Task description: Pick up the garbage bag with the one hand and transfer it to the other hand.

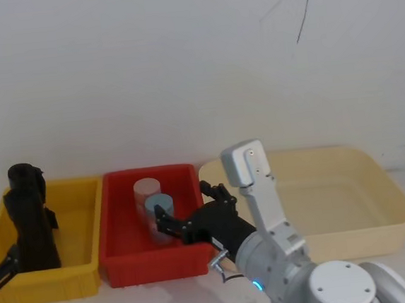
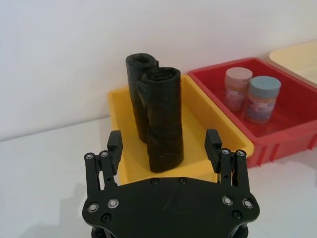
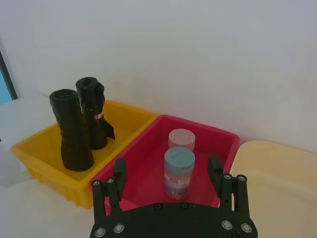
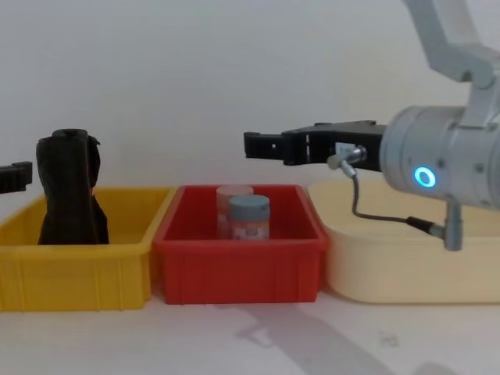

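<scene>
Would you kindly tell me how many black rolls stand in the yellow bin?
2, both in the yellow bin: the garbage bag toward the front, the flared bundle just behind it.

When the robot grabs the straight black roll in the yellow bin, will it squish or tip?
Probably squishes a little: the garbage bag looks like wrinkled rolled plastic, so likely light too. Standing tall and narrow in the yellow bin, it might tip if bumped.

place: robot lab bench | cues: bare white wall point(image 1: 110, 74), white tabletop point(image 4: 258, 336), yellow bin point(image 4: 78, 273), red bin point(image 4: 242, 273)
</scene>
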Tool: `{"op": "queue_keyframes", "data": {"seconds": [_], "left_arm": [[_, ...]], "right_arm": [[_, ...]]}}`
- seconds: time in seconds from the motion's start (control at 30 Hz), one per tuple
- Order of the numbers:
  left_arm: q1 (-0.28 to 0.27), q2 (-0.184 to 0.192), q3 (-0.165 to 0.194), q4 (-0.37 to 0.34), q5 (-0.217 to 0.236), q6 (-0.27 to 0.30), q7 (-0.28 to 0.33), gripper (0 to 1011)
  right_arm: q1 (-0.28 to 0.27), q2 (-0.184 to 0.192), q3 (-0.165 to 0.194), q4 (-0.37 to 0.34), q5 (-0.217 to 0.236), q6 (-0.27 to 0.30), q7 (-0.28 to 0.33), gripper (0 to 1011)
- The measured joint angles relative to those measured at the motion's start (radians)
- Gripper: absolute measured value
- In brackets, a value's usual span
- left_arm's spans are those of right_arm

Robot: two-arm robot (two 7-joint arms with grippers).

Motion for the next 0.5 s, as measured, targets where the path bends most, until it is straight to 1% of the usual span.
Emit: {"op": "queue_keyframes", "data": {"seconds": [0.2,0.23,0.43,0.47,0.5], "left_arm": [[-0.059,-0.009,0.01,0.076,0.0,-0.022,-0.028,1001],[-0.066,-0.01,0.012,0.085,0.0,-0.024,-0.032,1001],[-0.141,-0.023,0.034,0.169,0.009,-0.032,-0.06,1001],[-0.15,-0.025,0.037,0.178,0.011,-0.032,-0.063,1001],[-0.158,-0.026,0.04,0.187,0.013,-0.032,-0.066,1001]], "right_arm": [[0.043,-0.033,-0.019,0.064,-0.019,0.007,-0.002,1004],[0.043,-0.033,-0.019,0.064,-0.019,0.007,-0.002,1004],[0.087,-0.064,-0.035,0.128,-0.033,0.018,0.003,1004],[0.087,-0.064,-0.035,0.128,-0.033,0.018,0.003,1004],[0.097,-0.07,-0.038,0.145,-0.036,0.021,0.004,1004]]}}
